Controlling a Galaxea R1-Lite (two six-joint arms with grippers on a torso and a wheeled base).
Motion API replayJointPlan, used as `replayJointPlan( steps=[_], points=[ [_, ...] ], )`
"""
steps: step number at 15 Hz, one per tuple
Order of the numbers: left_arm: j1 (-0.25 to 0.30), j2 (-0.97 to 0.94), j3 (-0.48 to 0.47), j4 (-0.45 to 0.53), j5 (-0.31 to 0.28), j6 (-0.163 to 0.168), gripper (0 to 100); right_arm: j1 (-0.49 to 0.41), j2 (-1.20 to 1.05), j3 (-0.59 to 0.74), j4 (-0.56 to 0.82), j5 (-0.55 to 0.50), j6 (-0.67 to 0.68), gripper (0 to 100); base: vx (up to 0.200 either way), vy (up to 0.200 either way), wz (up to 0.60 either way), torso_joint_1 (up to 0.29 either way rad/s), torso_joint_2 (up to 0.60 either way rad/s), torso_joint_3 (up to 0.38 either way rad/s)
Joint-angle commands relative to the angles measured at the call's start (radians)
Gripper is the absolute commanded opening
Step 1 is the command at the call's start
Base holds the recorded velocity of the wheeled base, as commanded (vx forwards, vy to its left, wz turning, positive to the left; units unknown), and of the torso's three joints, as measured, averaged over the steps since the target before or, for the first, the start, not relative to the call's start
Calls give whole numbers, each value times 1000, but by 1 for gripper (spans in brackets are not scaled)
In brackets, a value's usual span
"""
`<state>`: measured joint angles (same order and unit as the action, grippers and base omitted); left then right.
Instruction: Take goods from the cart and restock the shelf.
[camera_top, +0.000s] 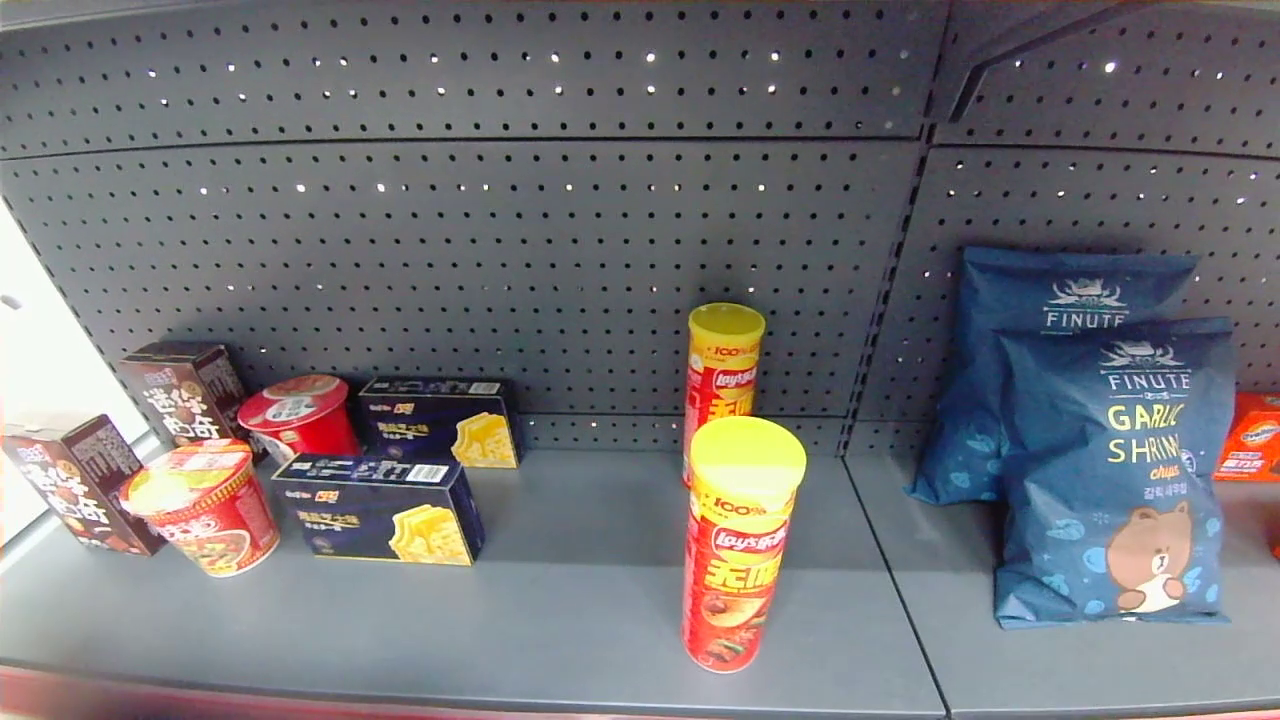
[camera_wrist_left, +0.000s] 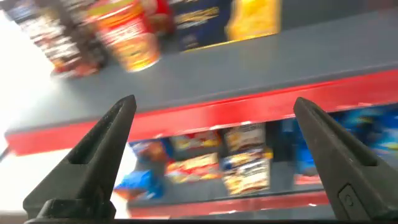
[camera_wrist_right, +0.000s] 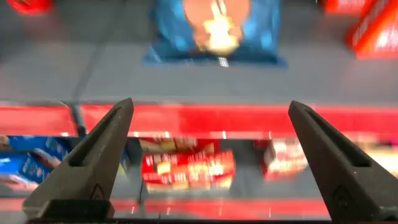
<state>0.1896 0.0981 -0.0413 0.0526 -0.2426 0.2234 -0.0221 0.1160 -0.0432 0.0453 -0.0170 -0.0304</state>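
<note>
Along the left end of the shelf (camera_top: 600, 600) we see two brown boxes (camera_top: 75, 480), one behind the other. Just beside them are two red cup noodles (camera_top: 205, 505), and then two navy boxes (camera_top: 385, 505) lying flat. Past a bare stretch of board near the middle stand two chip cans (camera_top: 740, 545), upright, the front one close to the edge. Farther right, two blue chip bags (camera_top: 1115, 470) lean one in front of the other, and an orange box (camera_top: 1250, 435) sits at the far edge.

Our left gripper (camera_wrist_left: 214, 102) hangs in front of the shelf's red lip (camera_wrist_left: 249, 112), its jaws spread wide with nothing between them. Our right gripper (camera_wrist_right: 210, 102) is likewise released and empty, facing the red lip below the front blue bag.

We judge that we are between placements. The goods we can see all rest on the shelf, and neither hand carries anything. The next move calls for going to the cart and closing one gripper on a fresh item. That item should then go into a gap beside its own kind. The bare board between the navy boxes and the cans looks the easiest to reach. We would keep clear of the front can, since a knock could tip it.
</note>
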Motion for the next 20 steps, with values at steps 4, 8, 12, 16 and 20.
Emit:
replayJointPlan(
  steps=[4,8,12,16,20],
  points=[
    [1,-1,41,-105,-110,-127,100,21,-113,-1,-2,-27,38,100,0,0,0,0,0,0],
    [1,-1,41,-106,-112,-170,100,21,-113,-1,-2,-26,33,100,0,0,0,0,0,0],
    [1,-1,41,-106,-144,-194,100,21,-111,-1,-2,-17,21,100,0,0,0,0,0,0],
    [1,0,41,-105,-178,-193,100,21,-113,-1,-2,-17,21,100,0,0,-150,1,1,1],
    [1,-1,41,-106,-178,-190,100,21,-113,-1,-1,-15,21,100,0,0,0,0,0,0]
  ],
)
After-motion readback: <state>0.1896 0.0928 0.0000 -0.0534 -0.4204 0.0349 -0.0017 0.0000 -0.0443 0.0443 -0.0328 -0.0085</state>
